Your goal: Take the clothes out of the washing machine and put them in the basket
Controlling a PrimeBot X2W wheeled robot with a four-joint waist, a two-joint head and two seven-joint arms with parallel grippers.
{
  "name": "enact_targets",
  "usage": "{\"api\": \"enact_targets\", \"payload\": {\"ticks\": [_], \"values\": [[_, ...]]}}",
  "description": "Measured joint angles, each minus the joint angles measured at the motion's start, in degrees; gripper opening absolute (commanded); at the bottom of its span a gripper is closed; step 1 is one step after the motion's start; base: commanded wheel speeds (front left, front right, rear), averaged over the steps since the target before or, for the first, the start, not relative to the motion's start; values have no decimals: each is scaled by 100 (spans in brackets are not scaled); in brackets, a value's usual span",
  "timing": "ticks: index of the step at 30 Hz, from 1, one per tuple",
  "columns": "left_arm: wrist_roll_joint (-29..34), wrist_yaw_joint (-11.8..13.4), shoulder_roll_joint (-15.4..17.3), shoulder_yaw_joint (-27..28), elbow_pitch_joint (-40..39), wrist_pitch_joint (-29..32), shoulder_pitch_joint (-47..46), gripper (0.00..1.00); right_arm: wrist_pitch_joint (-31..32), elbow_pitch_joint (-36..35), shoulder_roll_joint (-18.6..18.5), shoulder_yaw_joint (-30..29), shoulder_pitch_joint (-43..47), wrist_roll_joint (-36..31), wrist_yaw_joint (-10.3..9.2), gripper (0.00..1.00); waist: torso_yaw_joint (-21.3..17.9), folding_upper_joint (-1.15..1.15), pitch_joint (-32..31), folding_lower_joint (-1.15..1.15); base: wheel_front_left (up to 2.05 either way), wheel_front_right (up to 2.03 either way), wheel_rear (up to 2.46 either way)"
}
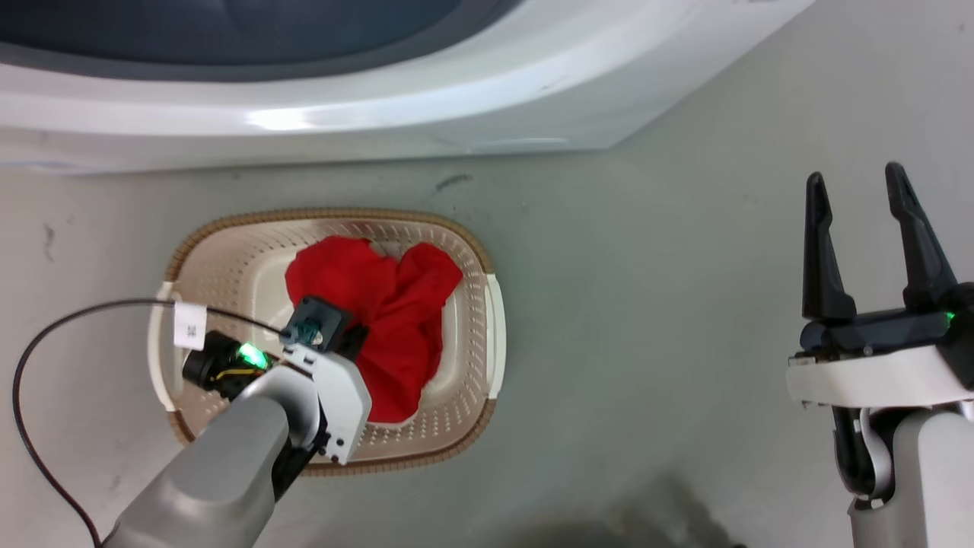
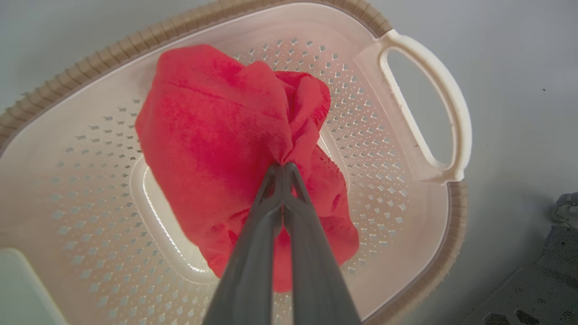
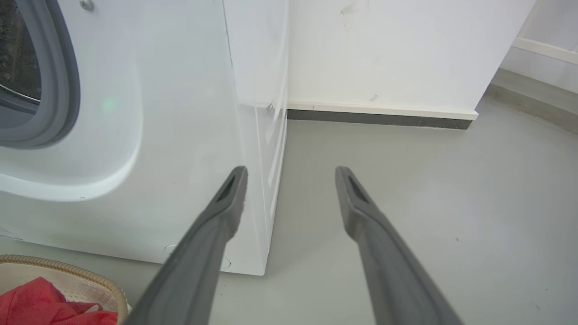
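A plain bright red garment (image 1: 388, 320) hangs bunched inside the cream basket (image 1: 228, 259) on the floor in front of the washing machine (image 1: 380, 106). My left gripper (image 2: 282, 167) is shut on a fold of that red garment (image 2: 212, 135), holding it over the basket's base (image 2: 90, 216). In the head view the left wrist covers the gripper's fingers. My right gripper (image 1: 856, 190) stands open at the right, well away from the basket, with nothing between its fingers (image 3: 230, 194). The machine's grey gasket (image 3: 63, 90) and a corner of the basket (image 3: 67, 275) with the red cloth (image 3: 40, 302) show in the right wrist view.
A black cable (image 1: 46, 350) with a white tag loops left of the basket. Bare grey floor (image 1: 647, 304) lies between basket and right gripper. A white wall with dark skirting (image 3: 379, 118) stands right of the machine. A dark patch (image 1: 647, 517) marks the floor near the bottom.
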Motion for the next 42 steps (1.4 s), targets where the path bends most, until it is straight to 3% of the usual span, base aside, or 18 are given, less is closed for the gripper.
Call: {"api": "enact_targets", "payload": {"ticks": [9,18,19,20,27,34,42], "values": [[91,-242,-444,-258,1836,108,-995,0,0,-105,1,40,-234,185,0,100,-233,0,796,0,0,0,0],[91,-298,-767,-480,2786,263,-1394,0,0,-82,1,35,-335,232,0,100,-435,0,1074,0,0,0,0],[89,-302,-809,-493,2829,260,-1395,45,0,-66,1,27,-338,231,0,100,-437,0,1049,0,0,0,0],[97,-296,-834,-516,2866,222,-1399,100,-1,-56,2,18,-342,231,0,100,-436,0,1016,0,0,0,0],[-25,-291,-899,-550,3044,162,-1168,100,0,29,1,57,-317,222,0,100,-388,0,604,-1,0,0,0],[-315,-316,-1095,-392,3043,-797,-755,100,0,154,2,45,-41,135,0,100,-267,0,-145,-1,0,0,0],[-492,-207,-1220,-182,2919,-1247,-350,100,-1,314,2,-23,327,82,0,100,-73,0,-972,-2,0,0,0]]}}
